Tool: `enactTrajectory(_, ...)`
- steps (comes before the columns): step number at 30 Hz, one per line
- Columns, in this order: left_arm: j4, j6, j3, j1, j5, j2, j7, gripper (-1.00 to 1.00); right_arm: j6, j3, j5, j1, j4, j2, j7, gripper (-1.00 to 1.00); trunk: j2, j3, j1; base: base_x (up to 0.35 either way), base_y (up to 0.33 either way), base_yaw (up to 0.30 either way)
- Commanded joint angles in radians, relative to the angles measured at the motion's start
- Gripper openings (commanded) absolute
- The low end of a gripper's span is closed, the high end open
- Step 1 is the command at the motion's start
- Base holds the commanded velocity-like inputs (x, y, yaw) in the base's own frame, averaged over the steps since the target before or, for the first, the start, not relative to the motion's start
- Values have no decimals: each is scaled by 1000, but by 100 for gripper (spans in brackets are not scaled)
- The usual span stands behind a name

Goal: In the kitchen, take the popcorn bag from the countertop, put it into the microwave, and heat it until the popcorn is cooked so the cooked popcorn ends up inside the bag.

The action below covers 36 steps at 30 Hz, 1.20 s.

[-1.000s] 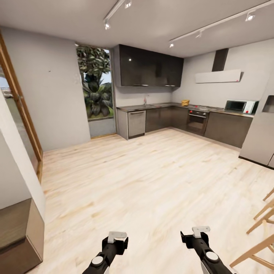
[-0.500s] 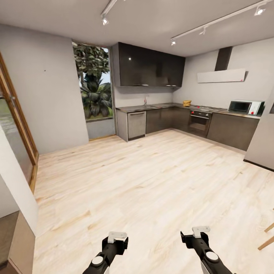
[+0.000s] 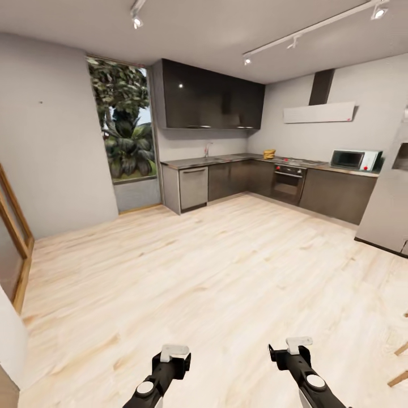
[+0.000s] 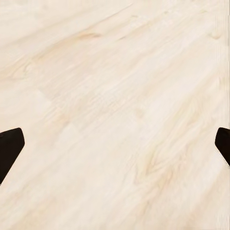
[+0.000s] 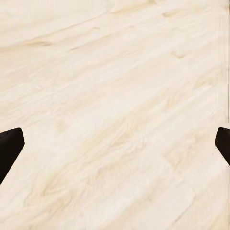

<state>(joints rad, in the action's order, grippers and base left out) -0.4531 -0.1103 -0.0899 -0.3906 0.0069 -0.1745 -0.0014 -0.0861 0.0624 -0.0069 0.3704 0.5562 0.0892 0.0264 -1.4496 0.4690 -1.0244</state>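
1. Bag [image 3: 269,153] sits on the counter [image 3: 226,159] by its far corner, left of the microwave [image 3: 355,159]
2. Likely light, crushable paper; grip the rolled rim
3. Both grippers, left [image 4: 115,143] and right [image 5: 115,143], spread wide, empty

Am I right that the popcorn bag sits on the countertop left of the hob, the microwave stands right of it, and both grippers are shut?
Not quite: the head view shows popcorn bag and microwave as said, but the wrist views show left gripper and right gripper open.
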Motion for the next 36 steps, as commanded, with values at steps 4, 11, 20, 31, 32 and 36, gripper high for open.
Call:
enactTrajectory(4, 1, -3, 0, -1, 1, 0, 0, 100, -3, 5, -1, 1, -1, 0, 3, 100, 0, 1, -1, 349, 0, -276)
enactTrajectory(11, 1, -3, 0, -1, 1, 0, 0, 100, -3, 5, -1, 1, -1, 0, 3, 100, 0, 1, -1, 349, 0, -279)
enactTrajectory(20, 1, -3, -1, -1, 1, 0, 0, 100, -13, 4, -2, 1, -1, 1, 3, 100, 0, 5, -1, 349, 0, -285)
enactTrajectory(31, 1, -3, 0, -1, 1, 0, 0, 100, -15, 4, -2, 1, -1, 0, 3, 100, 0, 16, -1, 349, 0, -235)
enactTrajectory(32, 1, -3, -1, -1, 1, 0, 0, 100, -15, 4, -2, 1, -1, 0, 3, 100, 0, 17, -1, 349, 0, -201)
enactTrajectory(36, 1, -3, 0, -1, 1, 0, 0, 100, -15, 4, -1, 1, -2, 1, 3, 100, 0, 22, -1, 349, 0, -194)
